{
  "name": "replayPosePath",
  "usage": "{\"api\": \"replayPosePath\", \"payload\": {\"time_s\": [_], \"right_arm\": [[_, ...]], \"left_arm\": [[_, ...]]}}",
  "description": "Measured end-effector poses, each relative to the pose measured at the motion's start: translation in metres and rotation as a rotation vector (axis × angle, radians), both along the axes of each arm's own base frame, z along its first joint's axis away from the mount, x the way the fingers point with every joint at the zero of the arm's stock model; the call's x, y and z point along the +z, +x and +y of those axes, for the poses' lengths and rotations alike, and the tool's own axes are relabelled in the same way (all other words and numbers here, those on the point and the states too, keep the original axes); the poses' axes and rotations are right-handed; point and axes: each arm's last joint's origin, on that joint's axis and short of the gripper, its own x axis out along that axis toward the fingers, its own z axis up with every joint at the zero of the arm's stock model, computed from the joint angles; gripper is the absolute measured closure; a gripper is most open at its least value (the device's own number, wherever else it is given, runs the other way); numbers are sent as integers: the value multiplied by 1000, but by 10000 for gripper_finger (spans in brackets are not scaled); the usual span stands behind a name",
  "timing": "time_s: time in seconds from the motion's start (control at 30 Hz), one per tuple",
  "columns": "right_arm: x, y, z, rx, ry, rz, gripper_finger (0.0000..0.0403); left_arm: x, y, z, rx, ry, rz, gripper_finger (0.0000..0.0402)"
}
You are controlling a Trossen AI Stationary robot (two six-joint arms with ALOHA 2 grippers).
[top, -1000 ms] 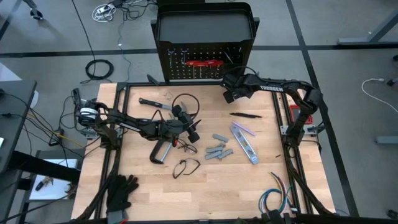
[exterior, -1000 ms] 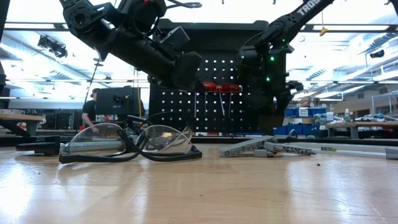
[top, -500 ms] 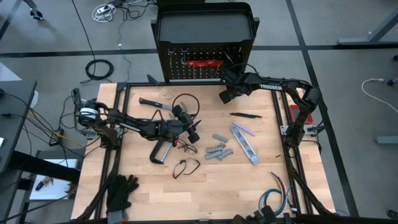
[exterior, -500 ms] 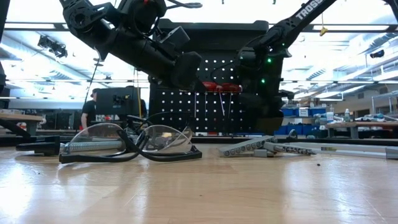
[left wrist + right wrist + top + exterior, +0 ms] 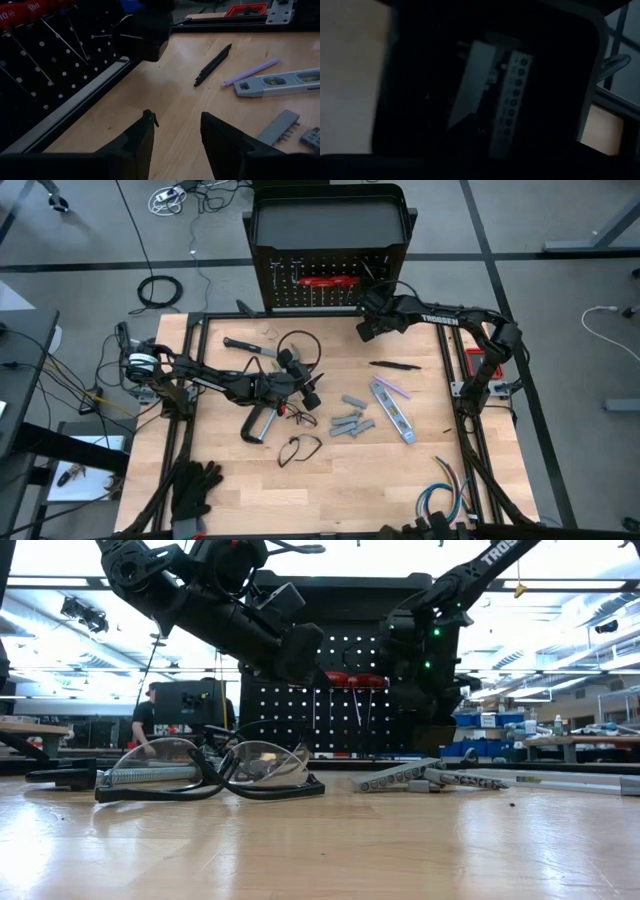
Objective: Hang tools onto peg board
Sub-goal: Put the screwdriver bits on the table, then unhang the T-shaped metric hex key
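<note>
The black peg board (image 5: 300, 270) stands at the table's far edge, with red-handled tools (image 5: 325, 280) hanging on it. My right gripper (image 5: 368, 325) hovers at its lower right corner. Its wrist view looks into a dark bin (image 5: 420, 75) holding a grey holed metal piece (image 5: 512, 100). My left gripper (image 5: 177, 117) stands open above mid-table (image 5: 312, 392), with nothing between its fingers. A black-handled hammer (image 5: 250, 347), a grey C-clamp (image 5: 262, 423), grey metal pieces (image 5: 350, 420) and a silver bar tool (image 5: 393, 410) lie flat on the wood.
Two pairs of safety glasses (image 5: 298, 448) (image 5: 220, 765) lie near my left gripper. A black pen-like tool (image 5: 212, 65) and a purple pen (image 5: 250, 72) lie right of centre. Black gloves (image 5: 195, 485) and coloured wires (image 5: 445, 485) sit at the near edge.
My right gripper has stayed by the peg board's lower right corner, swaying slightly toward the table's left and back and tipping a little. My left arm and the tools on the table have kept still.
</note>
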Motion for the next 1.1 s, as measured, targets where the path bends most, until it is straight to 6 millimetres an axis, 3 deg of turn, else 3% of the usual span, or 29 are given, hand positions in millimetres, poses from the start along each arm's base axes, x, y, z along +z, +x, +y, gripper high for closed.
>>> {"api": "replayPosePath", "payload": {"time_s": [0.6,0.93,1.1], "right_arm": [[-12,-15,-25,-24,38,-33,217],[-11,-6,-13,0,3,-5,195],[4,0,1,51,-70,1,200]], "left_arm": [[0,1,-2,-77,-28,-3,241],[0,1,-2,-77,-23,3,241],[-1,1,-2,-75,-22,8,241]]}}
